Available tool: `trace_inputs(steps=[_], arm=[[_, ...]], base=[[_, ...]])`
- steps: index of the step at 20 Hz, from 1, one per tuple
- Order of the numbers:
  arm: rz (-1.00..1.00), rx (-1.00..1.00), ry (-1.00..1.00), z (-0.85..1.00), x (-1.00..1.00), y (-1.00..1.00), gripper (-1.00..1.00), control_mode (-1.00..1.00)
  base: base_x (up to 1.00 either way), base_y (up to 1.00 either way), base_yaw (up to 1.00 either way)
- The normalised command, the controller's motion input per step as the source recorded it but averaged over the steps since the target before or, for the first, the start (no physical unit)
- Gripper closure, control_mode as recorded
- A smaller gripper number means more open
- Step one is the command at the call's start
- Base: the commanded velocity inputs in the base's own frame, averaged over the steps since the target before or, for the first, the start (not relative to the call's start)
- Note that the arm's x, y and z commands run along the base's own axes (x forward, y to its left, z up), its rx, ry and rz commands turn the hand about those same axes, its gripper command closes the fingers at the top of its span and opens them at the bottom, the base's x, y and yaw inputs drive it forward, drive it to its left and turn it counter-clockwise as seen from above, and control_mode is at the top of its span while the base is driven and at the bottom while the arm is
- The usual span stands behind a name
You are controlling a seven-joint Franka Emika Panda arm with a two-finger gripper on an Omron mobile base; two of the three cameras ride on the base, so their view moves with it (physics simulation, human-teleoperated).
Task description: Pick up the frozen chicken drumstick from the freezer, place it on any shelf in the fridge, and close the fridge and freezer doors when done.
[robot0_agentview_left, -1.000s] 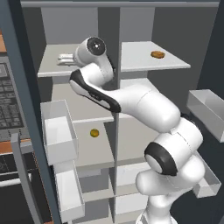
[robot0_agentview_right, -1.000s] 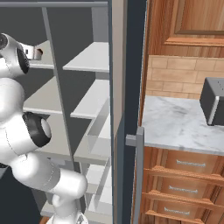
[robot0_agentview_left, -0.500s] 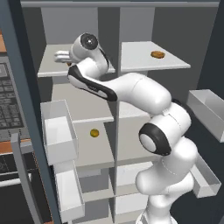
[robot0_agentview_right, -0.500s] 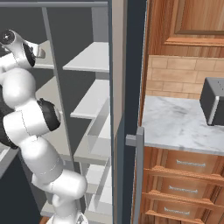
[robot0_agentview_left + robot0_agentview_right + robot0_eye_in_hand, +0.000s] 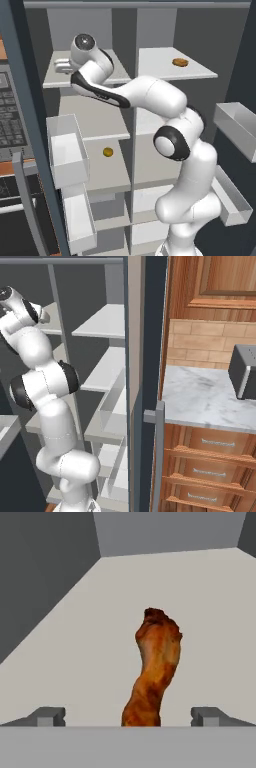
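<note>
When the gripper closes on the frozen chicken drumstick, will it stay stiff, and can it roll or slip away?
The drumstick is frozen, so probably stiff. Its club shape, one end thicker than the other, suggests it may pivot or roll on the flat shelf if pushed. The open gripper straddles its narrow end, where the uneven surface could slip.

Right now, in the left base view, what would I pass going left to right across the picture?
Black oven control panel → clear door bin → small yellow ball → tan-orange oval food item → clear bin on the right-hand door.
</note>
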Motion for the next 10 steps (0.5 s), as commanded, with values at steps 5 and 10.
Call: trace_inputs(steps=[5,10], arm=[[0.00,-0.05,0.06,-0.58,0.00,0.04,1.00,-1.00],[0.00,0.00,-0.04,-0.39,0.00,0.00,1.00,-1.00]], base=[[0.00,0.00,0.00],[0.00,0.00,0.00]])
